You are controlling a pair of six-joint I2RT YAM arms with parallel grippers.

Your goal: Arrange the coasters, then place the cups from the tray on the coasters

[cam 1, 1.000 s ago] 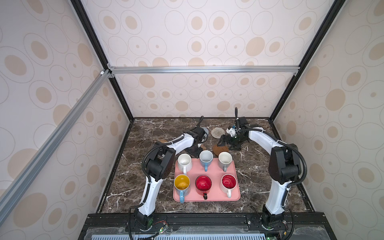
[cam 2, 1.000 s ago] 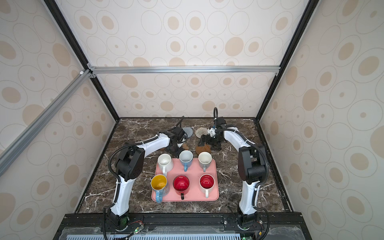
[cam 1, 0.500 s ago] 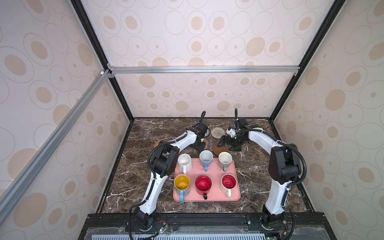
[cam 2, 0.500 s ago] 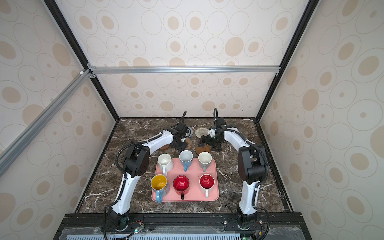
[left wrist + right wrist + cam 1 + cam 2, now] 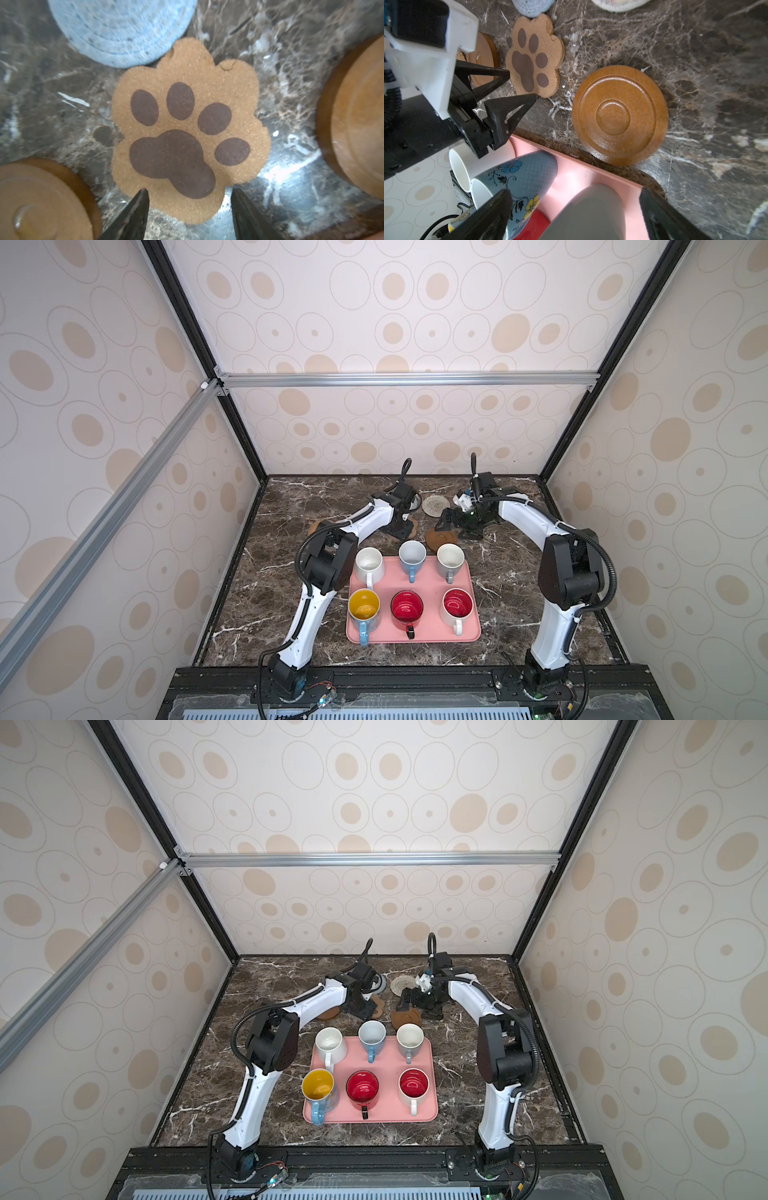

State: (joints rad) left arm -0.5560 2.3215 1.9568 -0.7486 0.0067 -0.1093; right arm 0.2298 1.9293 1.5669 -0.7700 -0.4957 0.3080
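Observation:
Six cups stand on the pink tray [image 5: 473,630], among them a light blue one [image 5: 412,553] and a grey-white one [image 5: 450,558] in the back row. Behind the tray lie the coasters: a paw-shaped one [image 5: 187,133], a blue-grey woven one [image 5: 124,27], a cream woven one [image 5: 435,504] and two wooden discs [image 5: 441,538] [image 5: 328,1014]. My left gripper [image 5: 189,194] is open, its tips just above the paw coaster's near edge, holding nothing. My right gripper [image 5: 576,207] is open above the tray's back edge; the grey-white cup [image 5: 591,212] shows between its fingers.
Black frame posts and patterned walls close in the marble table [image 5: 291,497] on three sides. The left arm's elbow [image 5: 328,560] hangs beside the white cup [image 5: 369,564]. In the right wrist view the left gripper [image 5: 520,86] sits next to the paw coaster [image 5: 534,56].
My left gripper has tipped more upright over the paw coaster and its jaws have widened a little. The right arm and the cups have not moved.

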